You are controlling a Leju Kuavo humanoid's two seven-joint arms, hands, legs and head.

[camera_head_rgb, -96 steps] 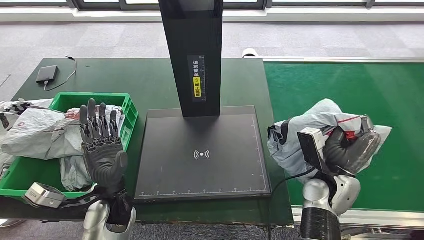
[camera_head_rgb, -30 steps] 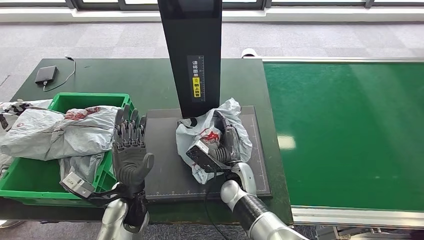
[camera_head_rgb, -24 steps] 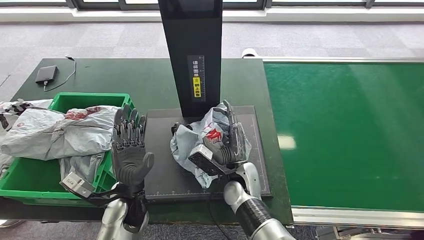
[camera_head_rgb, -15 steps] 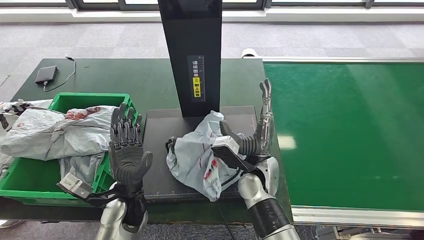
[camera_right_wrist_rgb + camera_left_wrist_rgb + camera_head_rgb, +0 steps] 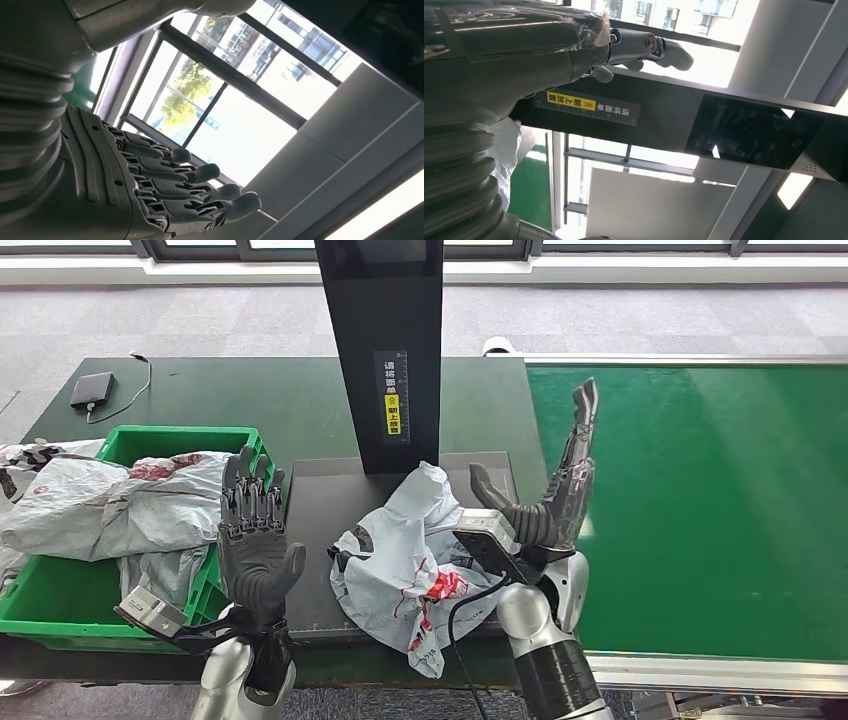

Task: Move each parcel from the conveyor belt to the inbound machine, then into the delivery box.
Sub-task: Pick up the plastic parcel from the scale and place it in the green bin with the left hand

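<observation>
Parcel (image 5: 405,565) lies crumpled on inbound machine (image 5: 330,510), front corner spilling over its near edge. Right hand (image 5: 545,505) just beside it on the conveyor side, fingers spread, empty. Left hand (image 5: 250,535) spread, raised between parcel and delivery box (image 5: 60,605), likely the taker

Both hands, left (image 5: 252,545) and right (image 5: 551,502), are dark grey with segmented fingers, on ribbed black cuffs and silver forearms. A boxy wrist camera (cable trailing below the right one) sits behind each.
</observation>
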